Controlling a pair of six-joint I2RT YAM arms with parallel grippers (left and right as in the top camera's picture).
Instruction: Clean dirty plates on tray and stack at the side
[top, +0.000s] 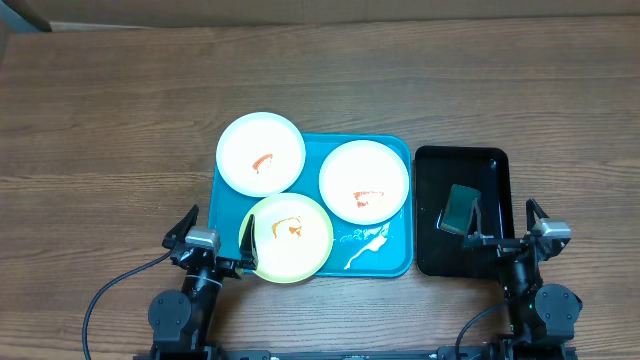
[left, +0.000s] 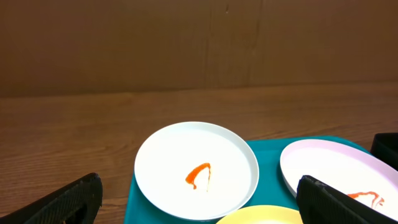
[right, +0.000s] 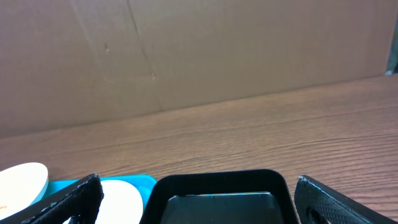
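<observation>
The turquoise tray (top: 395, 255) holds three plates. A white plate (top: 261, 152) with a red smear overhangs its far-left corner. A second white plate (top: 364, 180) with smears lies at the right. A pale yellow-green plate (top: 288, 238) with an orange smear overhangs the near edge. My left gripper (top: 215, 232) is open and empty, just left of the yellow-green plate. In the left wrist view (left: 198, 186) it faces the left white plate (left: 196, 155). My right gripper (top: 503, 225) is open and empty over the near part of the black tray (top: 495, 160).
A dark green sponge (top: 460, 208) lies in the black tray, right of the turquoise tray. A white smear or streak (top: 365, 245) is on the turquoise tray's near-right part. Bare wooden table (top: 120, 130) lies to the left and behind. A cardboard wall (left: 186, 37) stands at the back.
</observation>
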